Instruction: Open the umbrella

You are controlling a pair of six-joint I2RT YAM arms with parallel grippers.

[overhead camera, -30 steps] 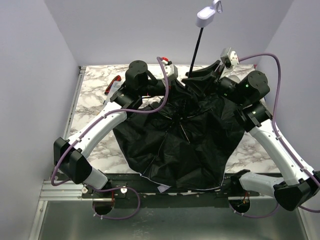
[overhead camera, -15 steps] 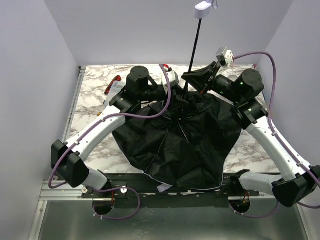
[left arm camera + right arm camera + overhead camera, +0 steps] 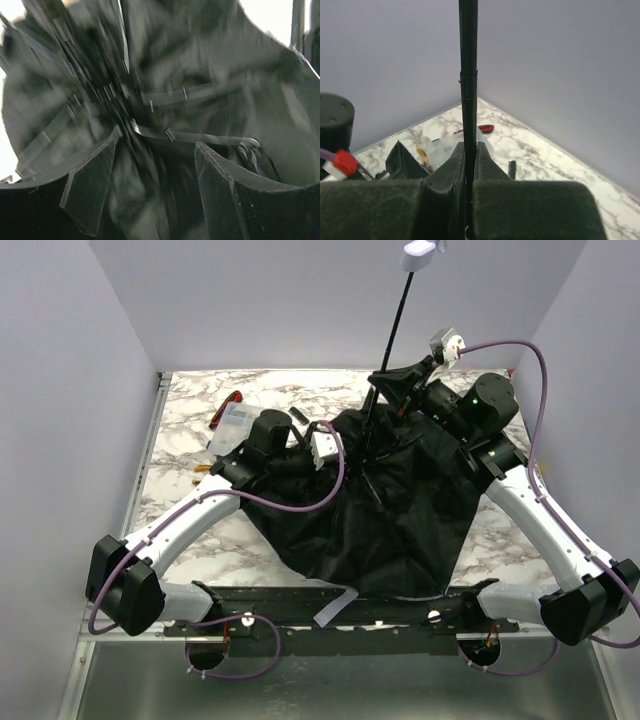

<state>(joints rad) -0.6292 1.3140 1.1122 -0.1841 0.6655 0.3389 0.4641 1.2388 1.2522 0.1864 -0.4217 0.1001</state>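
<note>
The umbrella lies upside down on the marble table, its black lining [image 3: 380, 505] spread wide and facing up. Its thin black shaft [image 3: 393, 330] rises steeply toward the back wall and ends in the small pale handle [image 3: 420, 252]. My right gripper [image 3: 385, 390] is shut on the shaft just above the canopy; the right wrist view shows the shaft [image 3: 468, 75] pinched between both fingers of this gripper [image 3: 469, 150]. My left gripper [image 3: 325, 445] is open at the canopy's left side. In the left wrist view, the left gripper [image 3: 155, 185] faces blurred black fabric and ribs [image 3: 165, 135].
A clear plastic packet [image 3: 230, 425] and a red-handled item [image 3: 230, 400] lie at the back left of the table. A small black stick [image 3: 298, 417] lies beside them and shows again in the right wrist view [image 3: 512, 169]. Walls close in the table [image 3: 190, 485] on three sides.
My left gripper opened and drew back toward the near left. My right gripper closed on the shaft. The canopy shifted right and toward the back.
</note>
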